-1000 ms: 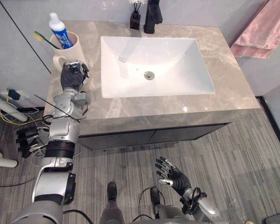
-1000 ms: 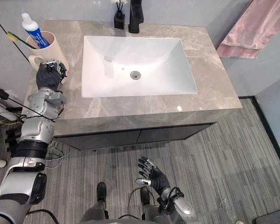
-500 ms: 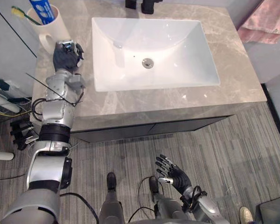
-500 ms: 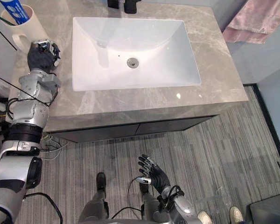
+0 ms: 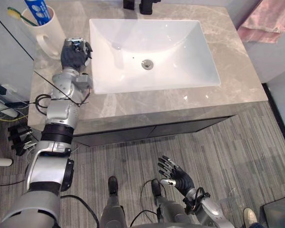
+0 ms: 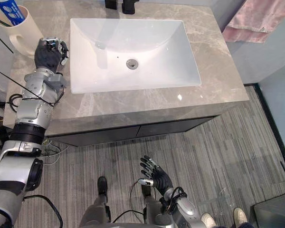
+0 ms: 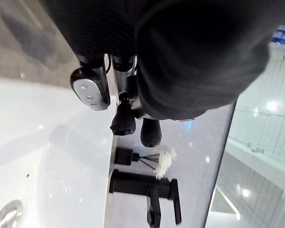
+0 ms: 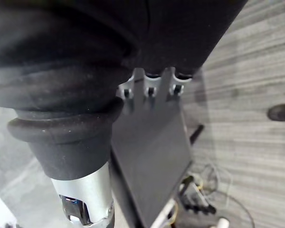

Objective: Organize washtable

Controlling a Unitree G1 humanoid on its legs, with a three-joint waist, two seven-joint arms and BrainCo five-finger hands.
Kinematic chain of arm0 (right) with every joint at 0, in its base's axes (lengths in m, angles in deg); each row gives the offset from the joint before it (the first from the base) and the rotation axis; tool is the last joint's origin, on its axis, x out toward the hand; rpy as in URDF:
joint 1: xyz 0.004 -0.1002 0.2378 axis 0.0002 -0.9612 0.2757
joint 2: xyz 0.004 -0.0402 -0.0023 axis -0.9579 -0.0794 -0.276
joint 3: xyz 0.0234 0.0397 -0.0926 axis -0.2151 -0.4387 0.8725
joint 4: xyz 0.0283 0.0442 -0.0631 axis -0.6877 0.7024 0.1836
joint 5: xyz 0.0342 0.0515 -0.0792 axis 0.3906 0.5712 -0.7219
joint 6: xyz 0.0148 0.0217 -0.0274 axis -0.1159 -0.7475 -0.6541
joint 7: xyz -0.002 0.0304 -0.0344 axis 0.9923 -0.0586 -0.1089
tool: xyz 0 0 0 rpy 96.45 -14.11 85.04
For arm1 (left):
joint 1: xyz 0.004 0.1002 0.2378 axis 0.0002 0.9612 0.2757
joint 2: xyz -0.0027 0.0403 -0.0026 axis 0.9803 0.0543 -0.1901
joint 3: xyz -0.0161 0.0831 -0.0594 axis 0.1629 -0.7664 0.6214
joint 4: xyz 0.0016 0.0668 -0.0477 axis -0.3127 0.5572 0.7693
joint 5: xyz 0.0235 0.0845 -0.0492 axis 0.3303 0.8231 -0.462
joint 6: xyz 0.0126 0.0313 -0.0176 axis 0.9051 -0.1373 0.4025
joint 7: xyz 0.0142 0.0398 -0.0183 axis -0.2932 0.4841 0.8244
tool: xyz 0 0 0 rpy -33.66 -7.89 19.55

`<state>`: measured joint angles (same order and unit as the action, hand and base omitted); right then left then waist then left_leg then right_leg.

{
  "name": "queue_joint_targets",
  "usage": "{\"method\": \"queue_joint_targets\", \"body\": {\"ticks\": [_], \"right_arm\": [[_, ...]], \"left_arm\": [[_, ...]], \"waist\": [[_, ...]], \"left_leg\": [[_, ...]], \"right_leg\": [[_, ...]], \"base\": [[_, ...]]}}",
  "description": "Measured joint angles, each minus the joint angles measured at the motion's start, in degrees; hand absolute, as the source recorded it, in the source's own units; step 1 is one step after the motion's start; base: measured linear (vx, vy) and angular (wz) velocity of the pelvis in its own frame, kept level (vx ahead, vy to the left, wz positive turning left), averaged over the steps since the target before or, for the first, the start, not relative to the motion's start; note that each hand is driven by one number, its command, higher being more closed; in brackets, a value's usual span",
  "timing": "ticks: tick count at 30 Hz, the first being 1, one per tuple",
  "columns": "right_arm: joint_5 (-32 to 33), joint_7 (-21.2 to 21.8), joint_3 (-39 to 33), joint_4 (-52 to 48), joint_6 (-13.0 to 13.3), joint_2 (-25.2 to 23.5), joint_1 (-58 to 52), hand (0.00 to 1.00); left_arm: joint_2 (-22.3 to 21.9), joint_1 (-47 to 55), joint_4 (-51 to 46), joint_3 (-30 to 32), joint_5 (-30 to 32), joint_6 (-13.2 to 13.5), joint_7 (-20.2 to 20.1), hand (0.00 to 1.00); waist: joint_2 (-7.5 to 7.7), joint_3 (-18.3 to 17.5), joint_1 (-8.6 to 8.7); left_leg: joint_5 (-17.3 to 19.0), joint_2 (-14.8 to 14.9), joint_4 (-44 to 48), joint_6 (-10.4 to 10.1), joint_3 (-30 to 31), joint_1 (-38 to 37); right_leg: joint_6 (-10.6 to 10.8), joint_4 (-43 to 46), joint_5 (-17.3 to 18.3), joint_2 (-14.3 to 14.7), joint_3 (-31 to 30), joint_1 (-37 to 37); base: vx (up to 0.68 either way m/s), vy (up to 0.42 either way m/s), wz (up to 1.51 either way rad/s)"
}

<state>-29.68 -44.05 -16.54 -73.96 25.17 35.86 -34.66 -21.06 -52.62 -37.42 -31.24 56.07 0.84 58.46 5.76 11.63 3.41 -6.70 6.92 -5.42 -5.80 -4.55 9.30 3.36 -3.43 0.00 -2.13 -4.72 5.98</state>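
Observation:
A white mug [image 5: 43,34] with a blue toothpaste tube [image 5: 38,8] and a green toothbrush [image 5: 20,15] stands at the back left of the grey marble washtable [image 5: 237,80]. My left hand [image 5: 74,53] is moving just above the counter between the mug and the white sink [image 5: 180,47], its fingers [image 7: 123,124] curled with nothing in them and apart from the mug. A black faucet [image 7: 147,186] and a small black bottle with white flowers [image 7: 125,156] stand behind the sink. My right hand [image 5: 176,176] hangs low over the floor, open with its fingers spread.
A pink towel [image 5: 268,19] hangs on the wall to the right of the table. Cables and a black power strip [image 5: 20,137] lie on the floor at the left. A dark box [image 5: 280,213] and a person's shoe [image 6: 239,216] are at the lower right.
The camera has shifted. My left hand has moved away from the mug's handle towards the sink's left edge. The right hand has stayed where it was.

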Motion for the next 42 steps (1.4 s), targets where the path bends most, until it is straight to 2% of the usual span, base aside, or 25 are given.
{"method": "queue_joint_targets", "body": {"ticks": [2,8,12,15,22,35,40,42], "right_arm": [[-0.02,0.09,0.33,0.02,-0.03,0.22,-0.02,0.00],[-0.05,1.05,1.50,0.18,-0.07,0.30,-0.10,0.00],[-0.26,1.15,1.45,0.64,-0.09,0.33,-0.32,0.00],[-1.30,1.14,1.44,1.29,-0.75,0.39,-1.17,0.00],[-1.78,1.16,1.53,1.71,-1.21,-0.04,-2.34,0.00],[-1.73,0.42,1.36,2.23,-1.06,-1.07,-2.55,0.00],[-1.73,-0.25,0.87,1.85,-0.83,-1.12,-2.42,0.00],[-1.74,-0.33,0.88,0.59,-0.72,-1.12,-2.38,0.00]], "left_arm": [[-1.20,3.68,-2.79,-0.55,-0.52,-0.10,-1.47,1.00],[-2.16,11.53,-6.07,-0.13,-0.58,-0.16,-3.27,1.00],[-2.57,14.06,-6.17,2.35,-0.57,-0.18,-3.05,1.00],[-4.01,14.59,-6.12,5.11,-0.39,-0.18,-1.34,1.00],[-4.37,15.33,-2.87,9.40,0.06,-0.22,1.95,1.00],[-4.65,8.42,1.52,11.17,1.57,-0.10,6.44,1.00],[-4.30,5.09,3.40,11.19,2.00,-0.07,6.87,1.00],[-3.87,2.44,5.73,11.17,2.02,-0.07,6.97,1.00]], "waist": [[-0.64,-0.01,-1.06],[-3.19,-1.16,-1.39],[-3.76,-1.71,-2.25],[-3.60,-2.93,-2.64],[-2.83,-4.74,-2.50],[-0.76,-5.65,-2.40],[0.49,-5.40,-2.04],[0.90,-5.34,-1.36]], "left_leg": [[-0.01,-0.05,0.00,0.00,0.23,-0.62],[-0.18,-0.35,-0.03,-0.07,2.78,-1.30],[-0.20,-0.35,-0.04,-0.11,2.95,-1.87],[-0.21,-0.58,-0.03,-0.10,3.39,-1.86],[-0.39,-1.07,-0.02,0.16,3.57,-1.79],[-0.39,-0.61,-0.01,0.17,1.21,-0.74],[-0.38,-0.20,0.00,0.16,-0.25,0.14],[-0.38,-0.02,0.01,0.16,-0.37,0.91]], "right_leg": [[0.02,0.00,0.04,-0.02,0.26,-0.77],[0.03,0.42,0.82,-0.05,3.07,-2.19],[-0.15,0.82,1.14,-0.04,3.28,-2.65],[0.30,1.38,1.73,-0.04,3.86,-2.67],[0.43,1.47,1.95,-0.40,4.13,-2.71],[0.37,2.99,1.86,-0.04,1.59,0.44],[0.16,2.69,1.35,0.19,0.20,1.93],[0.04,2.01,0.87,0.24,0.03,2.37]], "base": [[-0.02,-0.007,0.09],[-0.03,-0.006,0.21],[-0.01,-0.002,0.03],[0.01,-0.009,0.08],[0.01,-0.003,0.03],[-0.01,-0.003,-0.10],[0.02,-0.019,-0.14],[0.03,-0.021,-0.05]]}}
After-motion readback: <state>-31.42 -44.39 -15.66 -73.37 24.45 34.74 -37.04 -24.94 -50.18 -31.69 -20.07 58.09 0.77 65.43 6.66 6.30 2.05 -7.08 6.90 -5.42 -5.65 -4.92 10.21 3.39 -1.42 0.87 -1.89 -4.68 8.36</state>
